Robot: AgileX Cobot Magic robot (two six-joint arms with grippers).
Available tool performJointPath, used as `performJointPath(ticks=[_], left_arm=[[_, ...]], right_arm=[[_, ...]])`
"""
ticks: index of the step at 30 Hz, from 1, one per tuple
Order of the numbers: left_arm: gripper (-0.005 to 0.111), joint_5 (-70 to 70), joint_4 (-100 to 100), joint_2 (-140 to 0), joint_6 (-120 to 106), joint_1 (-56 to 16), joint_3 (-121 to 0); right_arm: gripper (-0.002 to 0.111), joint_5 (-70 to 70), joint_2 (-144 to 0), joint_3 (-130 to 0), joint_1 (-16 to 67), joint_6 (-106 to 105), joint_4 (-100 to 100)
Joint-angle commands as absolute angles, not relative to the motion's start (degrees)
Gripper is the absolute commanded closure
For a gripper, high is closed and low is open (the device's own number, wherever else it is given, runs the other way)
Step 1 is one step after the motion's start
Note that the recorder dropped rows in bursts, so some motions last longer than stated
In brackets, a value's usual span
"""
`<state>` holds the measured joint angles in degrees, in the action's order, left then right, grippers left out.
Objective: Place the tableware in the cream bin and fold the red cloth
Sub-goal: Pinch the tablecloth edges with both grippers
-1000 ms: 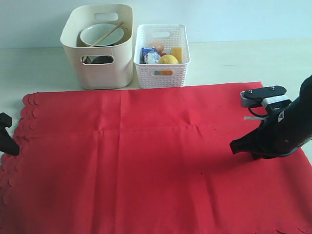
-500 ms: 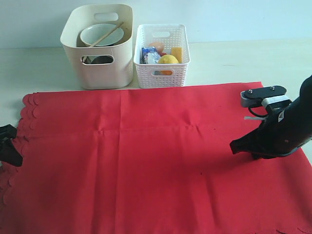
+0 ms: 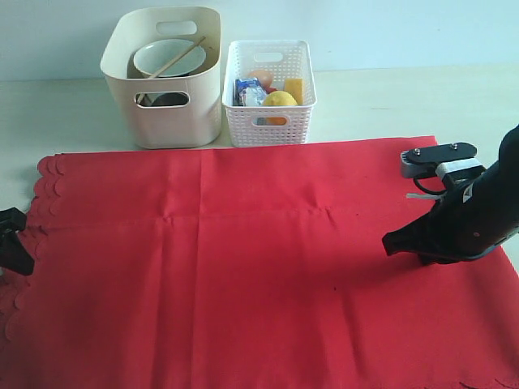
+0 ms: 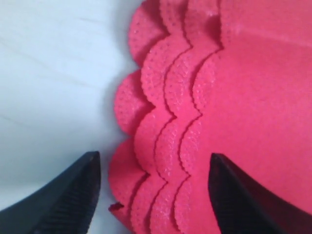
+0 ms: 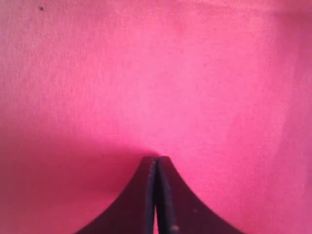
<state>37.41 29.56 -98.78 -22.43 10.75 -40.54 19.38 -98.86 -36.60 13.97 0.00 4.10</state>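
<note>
On the bench: a pale, cream-white smooth bench [image 3: 405, 97] carries everything; a large plain red cloth [image 3: 243, 259] covers most of its near part, leaving bare strips at the back and along the left.
Room: a plain, pale blue-white wall [image 3: 365, 32] rises straight behind the bench.
Red cloth: spread flat with faint fold creases crossing it; its scalloped edge lies on the left, and in the left wrist view this edge [image 4: 165, 126] is bunched into several overlapping scalloped layers.
Cream bin: a tall cream-coloured plastic bin [image 3: 174, 130] with oval cut-out handles stands on bare bench just behind the cloth's far edge, left of centre.
Tableware: a pale green round bowl [image 3: 166, 57] sits inside the cream bin with wooden chopsticks [image 3: 180, 55] lying slantwise across it; something dark shows through the front cut-out, too hidden to name.
White basket: a smaller white perforated plastic basket [image 3: 268, 126] stands just beside the bin on its right, holding a yellow lemon [image 3: 280, 100] and other food.
Left fingers [image 4: 73, 190]: spread wide apart at the cloth's left edge, one over bare bench, the other over the red fabric, gripping nothing.
Right fingers [image 5: 141, 195]: pressed together, tips down at the cloth near its right side; no fabric is caught.
</note>
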Motion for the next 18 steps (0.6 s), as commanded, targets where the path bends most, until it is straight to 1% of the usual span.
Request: performJointPath(ticks=[1, 13, 18], left_arm=[[0.045, 37.9, 29.5, -98.7, -22.2, 10.9, -40.9], [0.045, 39.3, 33.2, -98.8, -26.8, 10.9, -40.9], [0.045, 42.2, 34.7, -103.0, -28.7, 10.9, -40.9]], right_arm=[[0.108, 20.4, -100.8, -35.9, 14.0, 0.0, 3.9], [0.108, 20.0, -100.8, -35.9, 14.0, 0.0, 4.4], [0.108, 19.8, -100.8, -35.9, 14.0, 0.0, 4.5]])
